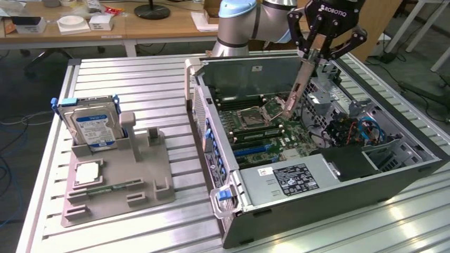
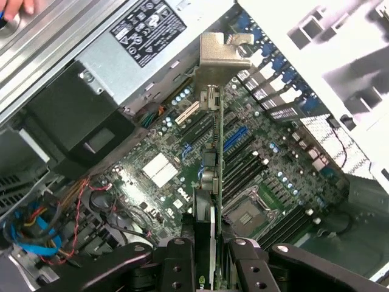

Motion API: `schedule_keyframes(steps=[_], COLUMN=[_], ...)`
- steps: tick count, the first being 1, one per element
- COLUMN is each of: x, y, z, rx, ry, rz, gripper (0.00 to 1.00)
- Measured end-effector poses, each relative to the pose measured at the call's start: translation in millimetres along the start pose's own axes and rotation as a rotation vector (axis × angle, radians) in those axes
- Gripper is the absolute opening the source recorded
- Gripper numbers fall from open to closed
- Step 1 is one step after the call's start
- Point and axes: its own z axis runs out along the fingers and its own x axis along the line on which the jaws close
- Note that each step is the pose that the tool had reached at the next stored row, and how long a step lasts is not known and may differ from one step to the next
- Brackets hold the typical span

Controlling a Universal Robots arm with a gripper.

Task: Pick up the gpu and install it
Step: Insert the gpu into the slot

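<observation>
An open computer case [image 1: 338, 195] is shown lying on its side on a slatted metal counter [image 1: 140, 79], with the motherboard [image 1: 274, 137] facing up. The gpu [image 1: 296, 87] is held inside the case opening, clamped at its upper end between the fingers of the claw [image 1: 315, 55]. The card is seen edge-on and is held upright, with its lower end still well above the board. It does not touch the board. In the wrist view, the silver bracket [image 2: 220, 58] is seen at the card's far end. The blue expansion slots [image 1: 246, 153] lie near the card but are not yet met by it. Well apart, on the exterior view's left, a hard drive [image 1: 95, 126] is stood in a grey holder [image 1: 116, 184].

Several risks can be judged from this pose. If the card is tilted while pressed down, its edge could be jammed across a slot instead of seated. The open socket could be struck by the low end. The bracket could be caught on the case's rear wall. Because only one end is gripped, the card could be twisted or slipped under load.
</observation>
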Motion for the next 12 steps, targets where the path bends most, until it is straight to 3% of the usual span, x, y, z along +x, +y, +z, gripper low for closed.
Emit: schedule_keyframes(steps=[12], x=[0.0], y=[0.0], z=[0.1], rx=[-0.0030], ry=[0.0032], rz=[-0.163], gripper=[0.26])
